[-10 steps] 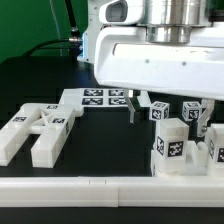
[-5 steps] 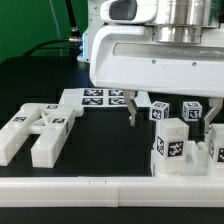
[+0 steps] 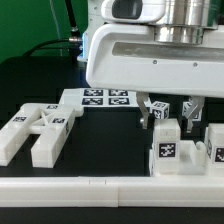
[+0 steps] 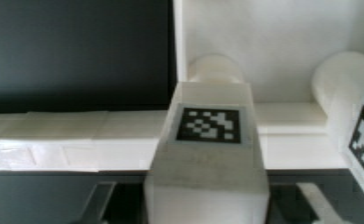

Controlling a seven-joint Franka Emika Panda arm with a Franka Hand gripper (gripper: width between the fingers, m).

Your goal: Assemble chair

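White tagged block (image 4: 205, 140) not yet clamped: gripper (image 4: 205, 208) fingers are closing at both its sides.
It is standing at the exterior view's right behind the plain rail (image 3: 60, 190); tagged cube (image 3: 160, 111) just behind, arm housing (image 3: 150, 50) above the fingers.

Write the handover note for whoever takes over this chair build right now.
Claw: down among the parts at the exterior view's right, jaws on either side of a tagged block. It is not clamped yet.
Parts: upright blocks and two small cubes at the exterior view's right, flat pieces at its left, all on the table.
Done: no finished chair is in sight.
Left: probably close the grip, lift the block, then do all the joining.
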